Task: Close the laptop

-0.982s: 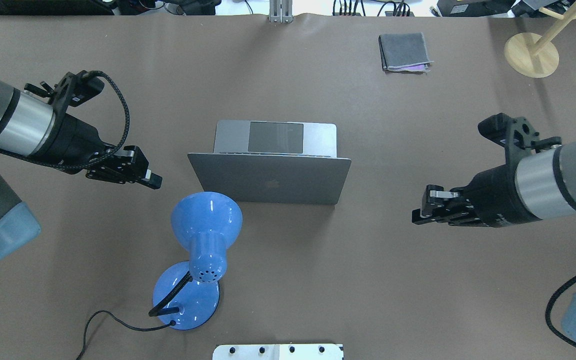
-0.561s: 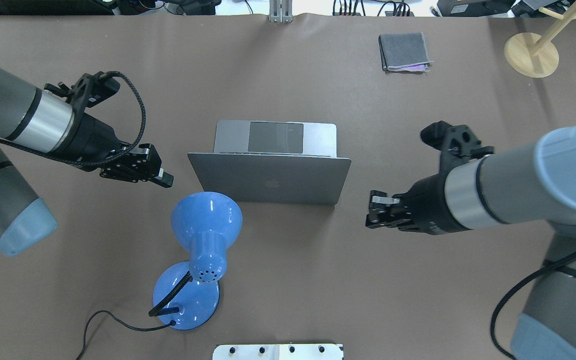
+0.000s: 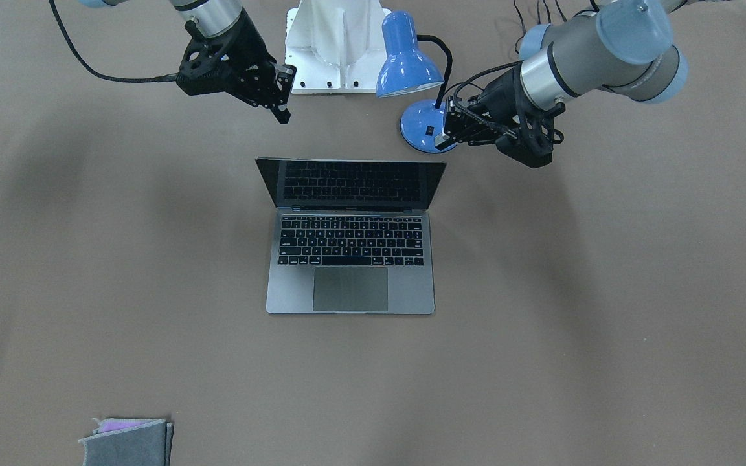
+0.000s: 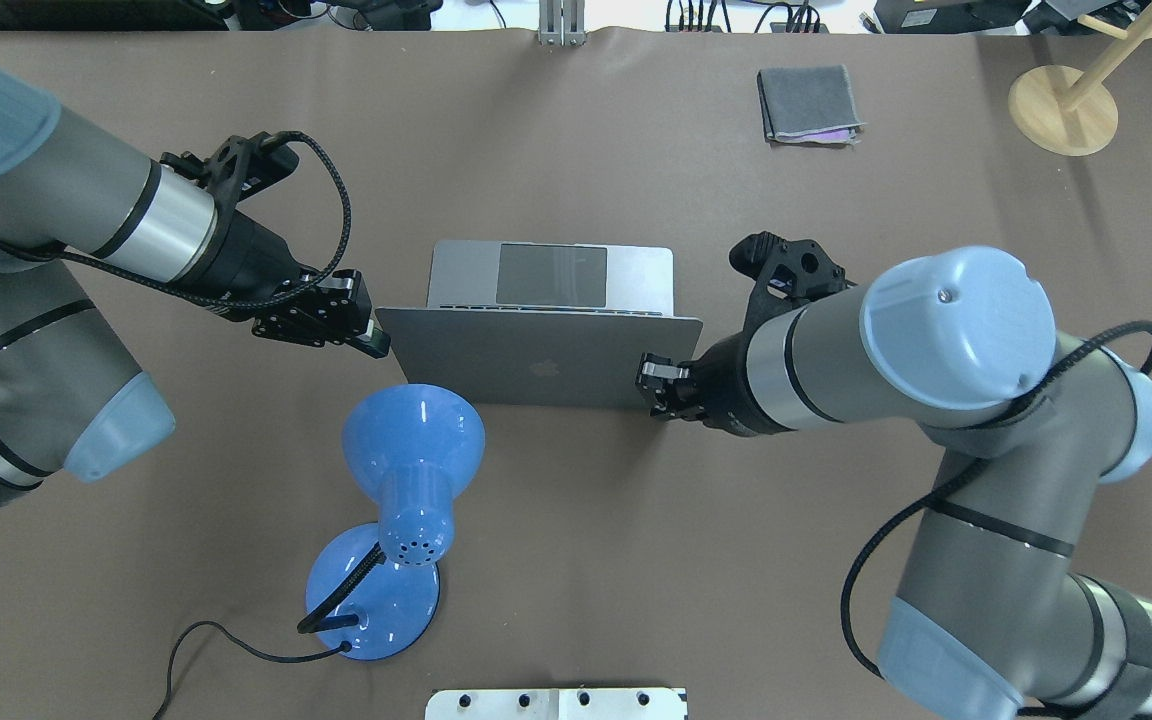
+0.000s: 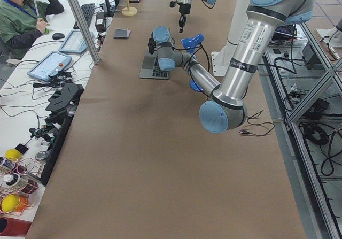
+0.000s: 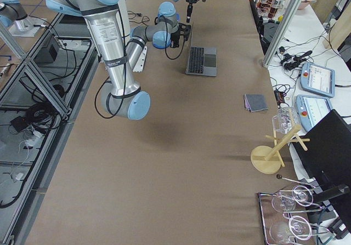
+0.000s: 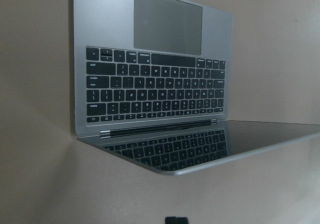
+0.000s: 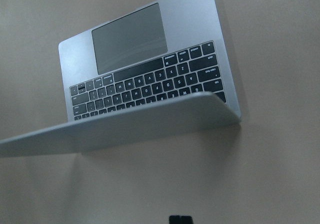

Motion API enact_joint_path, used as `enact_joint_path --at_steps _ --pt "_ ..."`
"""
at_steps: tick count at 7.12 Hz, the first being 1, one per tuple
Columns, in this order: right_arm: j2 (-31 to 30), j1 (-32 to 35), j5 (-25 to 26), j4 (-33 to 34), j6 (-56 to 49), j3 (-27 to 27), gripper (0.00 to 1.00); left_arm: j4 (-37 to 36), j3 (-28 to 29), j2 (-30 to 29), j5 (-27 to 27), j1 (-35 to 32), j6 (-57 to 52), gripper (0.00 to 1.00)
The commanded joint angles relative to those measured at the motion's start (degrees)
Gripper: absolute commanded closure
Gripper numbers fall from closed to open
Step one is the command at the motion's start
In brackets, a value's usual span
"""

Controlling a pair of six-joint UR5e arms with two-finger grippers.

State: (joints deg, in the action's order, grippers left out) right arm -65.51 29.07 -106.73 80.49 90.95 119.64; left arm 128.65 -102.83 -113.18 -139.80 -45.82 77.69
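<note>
Overhead view, clock face centred on the laptop.

Laptop sat open at the middle of the table. The keyboard base lay flat, trackpad end toward 12 and hinge toward 6. The lid stood raised, its back with the apple logo toward the robot. The screen was dark.

Left gripper hung at 9, just beside the lid's left upper corner, with its fingers pressed together into one tip. In the left wrist view the lid's edge lay apart from the fingertips, with bare table between.

Right gripper hung at 4 and overlapped the lid's right lower corner in this view, its fingers likewise pressed together. In the right wrist view the lid's back lay ahead of it, and a strip of table showed between them.

Blue desk lamp stood at 7, its shade just beside the lid's lower left corner. Its base was further out and its cord ran toward 8.

Grey felt pouch lay at 1, well apart, near the far edge. Wooden stand stood at 2, in the far corner.
</note>
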Motion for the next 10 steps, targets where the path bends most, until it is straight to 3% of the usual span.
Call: enact_joint_path --at_steps 1,6,10 --pt "0.8 2.7 0.0 -0.1 -0.6 -2.1 1.0 0.0 0.4 -0.6 0.6 0.0 -0.1 1.0" --pt "3.2 4.8 -0.1 -0.6 -1.6 -6.4 1.0 -0.2 2.1 -1.7 1.9 0.0 -0.5 1.0" --pt "4.5 7.2 -0.2 -0.6 -4.9 -10.4 1.0 -0.2 7.2 -4.4 2.8 -0.2 -3.5 1.0"
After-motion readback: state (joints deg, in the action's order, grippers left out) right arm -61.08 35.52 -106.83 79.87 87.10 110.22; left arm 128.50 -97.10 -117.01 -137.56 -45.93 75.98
